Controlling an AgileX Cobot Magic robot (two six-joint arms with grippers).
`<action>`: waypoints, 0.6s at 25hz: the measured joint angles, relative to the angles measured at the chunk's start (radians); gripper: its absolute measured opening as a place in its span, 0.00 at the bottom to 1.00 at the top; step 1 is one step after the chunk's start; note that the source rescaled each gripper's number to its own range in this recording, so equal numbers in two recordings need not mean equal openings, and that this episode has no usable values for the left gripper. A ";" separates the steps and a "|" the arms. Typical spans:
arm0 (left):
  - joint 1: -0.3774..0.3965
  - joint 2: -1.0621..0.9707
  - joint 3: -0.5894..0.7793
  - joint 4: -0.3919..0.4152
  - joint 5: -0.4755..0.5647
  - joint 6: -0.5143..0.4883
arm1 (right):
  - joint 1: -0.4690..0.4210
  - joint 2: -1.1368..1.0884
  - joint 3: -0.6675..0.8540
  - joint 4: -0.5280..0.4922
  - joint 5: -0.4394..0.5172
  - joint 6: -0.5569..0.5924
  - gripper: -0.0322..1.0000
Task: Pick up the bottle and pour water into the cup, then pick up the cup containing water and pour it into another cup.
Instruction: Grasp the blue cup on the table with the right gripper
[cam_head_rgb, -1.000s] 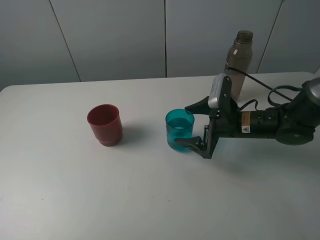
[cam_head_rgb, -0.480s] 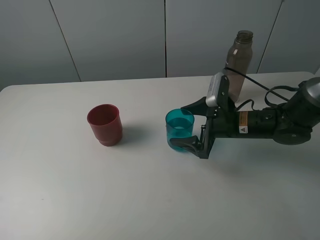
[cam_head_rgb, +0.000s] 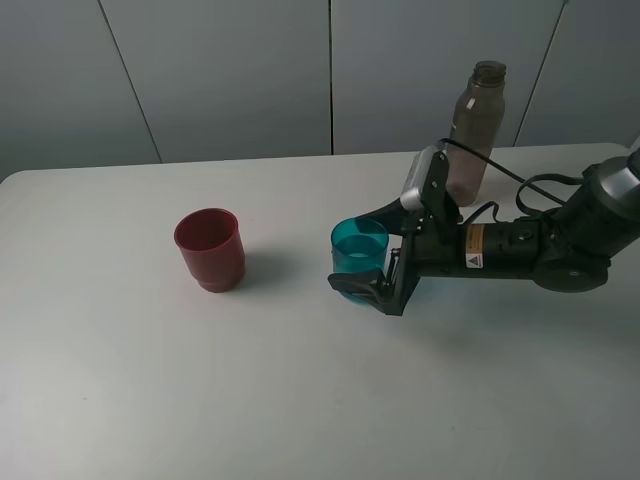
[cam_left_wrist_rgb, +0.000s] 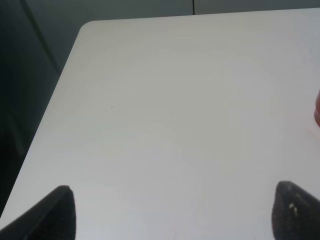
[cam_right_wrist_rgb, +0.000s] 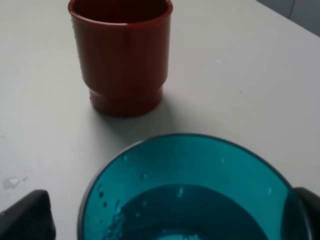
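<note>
Right wrist view: the right gripper (cam_head_rgb: 362, 248) is spread wide around the cup (cam_right_wrist_rgb: 190, 192), ready to squeeze it; another cup (cam_right_wrist_rgb: 121, 55) stands ahead.

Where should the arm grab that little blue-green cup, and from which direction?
By the straight side wall, about mid-height, coming in level from the right of the high view. The teal cup stands upright with water inside, so a side grip keeps it level and its rim clear. The right gripper straddles it that way, jaws open.
</note>
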 joint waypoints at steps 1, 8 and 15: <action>0.000 0.000 0.000 0.000 0.000 0.000 | 0.009 0.000 0.000 0.009 0.003 0.000 0.99; 0.000 0.000 0.000 0.000 0.000 0.000 | 0.032 0.057 0.000 0.076 -0.052 -0.002 0.99; 0.000 0.000 0.000 0.000 0.000 0.000 | 0.032 0.074 0.000 0.121 -0.086 -0.006 0.99</action>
